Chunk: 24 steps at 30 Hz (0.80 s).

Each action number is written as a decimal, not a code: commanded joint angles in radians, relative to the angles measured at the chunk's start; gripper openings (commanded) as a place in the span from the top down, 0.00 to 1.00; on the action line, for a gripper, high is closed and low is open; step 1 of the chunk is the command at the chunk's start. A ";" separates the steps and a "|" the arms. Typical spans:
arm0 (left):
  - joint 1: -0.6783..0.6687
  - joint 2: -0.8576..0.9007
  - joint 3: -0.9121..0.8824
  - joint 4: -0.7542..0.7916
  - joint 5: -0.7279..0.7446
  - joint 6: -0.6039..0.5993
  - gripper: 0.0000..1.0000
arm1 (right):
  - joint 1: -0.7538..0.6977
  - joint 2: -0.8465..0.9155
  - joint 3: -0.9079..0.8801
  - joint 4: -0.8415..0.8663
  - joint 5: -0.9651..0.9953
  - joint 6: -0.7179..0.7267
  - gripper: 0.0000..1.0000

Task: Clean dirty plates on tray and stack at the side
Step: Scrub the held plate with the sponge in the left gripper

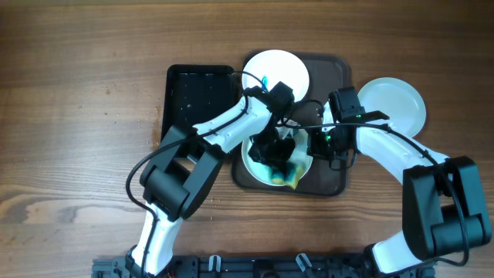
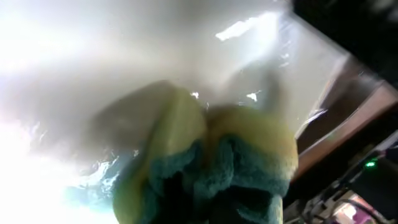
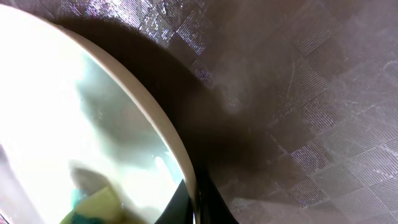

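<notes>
Yellow-and-teal cloth (image 2: 211, 162) is bunched in the left gripper (image 1: 274, 150), whose fingers are clamped on it and press it onto the near plate (image 3: 74, 112). That plate lies at the front end of the brown tray (image 3: 311, 93). The right gripper (image 1: 323, 145) sits at its right rim. The right wrist view shows both dark fingers (image 3: 198, 204) against the rim, one on each side, pinching it.

Risks noted:
1. The rim hold looks shallow. A hard sideways wipe could pull the plate out of the pinch and send it skidding across the tray.
2. A faint bluish tint shows on the wet surface beside the cloth. A loaded cloth may spread the colour instead of lifting it.
3. Both wrists crowd over one plate with cables crossing between them, so a wide stroke could snag or collide.
4. The far plate (image 1: 282, 68) lies just behind the left wrist and could be knocked.

The side plate (image 1: 394, 104), plain white, rests on the table right of the tray.
</notes>
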 commanded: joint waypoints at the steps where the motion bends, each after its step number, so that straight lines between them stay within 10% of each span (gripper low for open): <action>1: 0.064 0.037 -0.030 -0.071 -0.356 -0.093 0.96 | -0.001 0.036 -0.021 -0.005 0.103 0.038 0.96; 5: 0.217 0.037 -0.030 -0.104 -0.646 -0.281 0.96 | -0.001 0.036 -0.021 -0.009 0.103 0.037 0.96; 11: 0.246 0.037 -0.030 -0.027 -0.655 -0.280 0.96 | -0.001 0.036 -0.021 -0.025 0.106 0.001 0.96; 17: 0.203 0.037 -0.030 0.286 -0.097 -0.286 0.96 | 0.003 0.036 -0.022 -0.040 0.111 -0.070 0.96; 24: 0.045 0.037 -0.030 0.594 -0.098 -0.386 0.96 | 0.045 0.037 -0.022 -0.068 0.156 -0.090 0.96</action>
